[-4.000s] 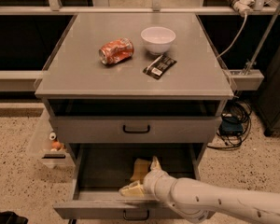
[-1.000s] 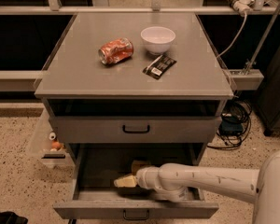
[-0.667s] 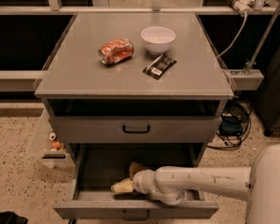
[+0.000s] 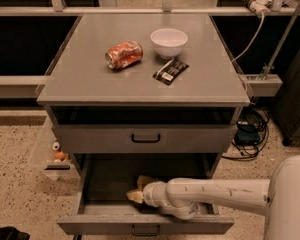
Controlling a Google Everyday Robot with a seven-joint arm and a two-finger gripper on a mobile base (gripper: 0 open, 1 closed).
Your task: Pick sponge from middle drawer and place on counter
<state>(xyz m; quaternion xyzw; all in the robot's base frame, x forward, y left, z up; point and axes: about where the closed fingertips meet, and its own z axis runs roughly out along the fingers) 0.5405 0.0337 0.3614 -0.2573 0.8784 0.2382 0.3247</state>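
Note:
The middle drawer [image 4: 105,225], the lowest grey one, is pulled open. My white arm reaches into it from the right, and my gripper [image 4: 138,189] is low inside the drawer near its middle. Pale yellow-tan shapes [image 4: 135,196] sit at the gripper's tip. The sponge is among them. The counter [image 4: 90,81] is the grey top of the cabinet, well above the gripper.
On the counter lie a crushed red can [image 4: 123,54], a white bowl [image 4: 168,42] and a black snack wrapper [image 4: 170,71]. The handled drawer front above [image 4: 145,138] is shut. Cables [image 4: 250,134] lie at the right, and a clear bin [image 4: 52,156] at the left.
The gripper went left inside the drawer, then stayed in place and began to close. The things on the counter have not moved.

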